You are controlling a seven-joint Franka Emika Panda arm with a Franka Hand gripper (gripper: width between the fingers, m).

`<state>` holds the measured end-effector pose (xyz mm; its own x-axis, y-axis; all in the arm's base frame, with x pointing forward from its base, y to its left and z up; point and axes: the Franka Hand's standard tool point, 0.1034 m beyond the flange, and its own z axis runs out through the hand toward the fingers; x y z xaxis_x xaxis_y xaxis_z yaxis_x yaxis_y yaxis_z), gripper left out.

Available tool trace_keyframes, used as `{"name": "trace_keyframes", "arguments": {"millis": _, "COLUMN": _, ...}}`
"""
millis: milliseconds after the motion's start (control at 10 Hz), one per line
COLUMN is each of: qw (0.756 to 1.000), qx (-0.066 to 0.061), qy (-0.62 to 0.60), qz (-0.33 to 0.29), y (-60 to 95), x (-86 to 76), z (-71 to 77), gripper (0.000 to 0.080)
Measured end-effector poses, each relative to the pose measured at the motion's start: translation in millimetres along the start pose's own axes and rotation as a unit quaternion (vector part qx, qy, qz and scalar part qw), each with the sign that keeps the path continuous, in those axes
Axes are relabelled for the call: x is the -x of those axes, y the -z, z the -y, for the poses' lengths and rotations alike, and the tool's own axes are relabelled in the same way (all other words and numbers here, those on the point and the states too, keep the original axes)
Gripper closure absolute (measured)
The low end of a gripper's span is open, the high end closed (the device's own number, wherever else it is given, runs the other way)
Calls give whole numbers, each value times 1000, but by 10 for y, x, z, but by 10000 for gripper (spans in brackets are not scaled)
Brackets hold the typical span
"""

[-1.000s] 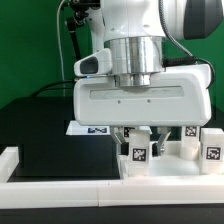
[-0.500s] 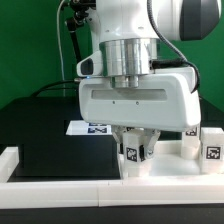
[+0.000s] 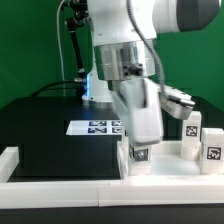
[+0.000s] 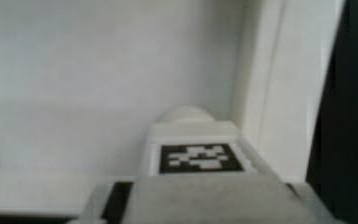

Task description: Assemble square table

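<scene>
In the exterior view my gripper hangs tilted over the front left corner of the white square tabletop and is shut on a small white leg that carries a black-and-white tag. The wrist view shows that leg held between my fingers, its rounded end toward the tabletop's flat face and close to the raised rim. Whether the leg touches the tabletop is hidden. Two more tagged legs stand at the exterior view's right.
The marker board lies on the black table behind the tabletop. A long white rail runs along the front edge, and a short white rail end sits at the exterior view's left. A green wall stands behind.
The jaws have closed on the leg. The hand has turned from broadside to edge-on and tilted.
</scene>
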<state>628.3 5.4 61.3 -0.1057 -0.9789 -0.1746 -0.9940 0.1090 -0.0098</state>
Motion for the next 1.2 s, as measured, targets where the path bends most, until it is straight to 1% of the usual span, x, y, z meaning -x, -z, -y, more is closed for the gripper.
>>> {"name": "trace_keyframes", "arguments": {"millis": 100, "qw": 997, "qx": -2, "qy": -69, "qz": 19, "y": 3, "x": -19, "z": 2, "gripper": 517}}
{"name": "trace_keyframes", "arguments": {"millis": 400, "qw": 990, "qx": 3, "qy": -143, "qz": 11, "y": -36, "x": -43, "z": -41, "gripper": 517}}
{"name": "trace_keyframes", "arguments": {"millis": 600, "qw": 988, "qx": 4, "qy": -154, "qz": 10, "y": -45, "x": -49, "z": -48, "gripper": 517}}
{"name": "trace_keyframes", "arguments": {"millis": 700, "qw": 988, "qx": 4, "qy": -153, "qz": 10, "y": -45, "x": -48, "z": -48, "gripper": 324}}
{"name": "trace_keyframes", "arguments": {"millis": 800, "qw": 988, "qx": 4, "qy": -153, "qz": 10, "y": -45, "x": -48, "z": -48, "gripper": 209}}
{"name": "trace_keyframes", "arguments": {"millis": 900, "qw": 988, "qx": 4, "qy": -153, "qz": 10, "y": -42, "x": -45, "z": -47, "gripper": 168}}
{"name": "trace_keyframes", "arguments": {"millis": 1000, "qw": 989, "qx": 0, "qy": -146, "qz": 12, "y": 28, "x": -4, "z": -76, "gripper": 168}}
{"name": "trace_keyframes", "arguments": {"millis": 1100, "qw": 989, "qx": -6, "qy": -144, "qz": 21, "y": 230, "x": 79, "z": -126, "gripper": 153}}
{"name": "trace_keyframes", "arguments": {"millis": 1200, "qw": 989, "qx": -13, "qy": -141, "qz": 36, "y": 511, "x": 180, "z": -135, "gripper": 151}}
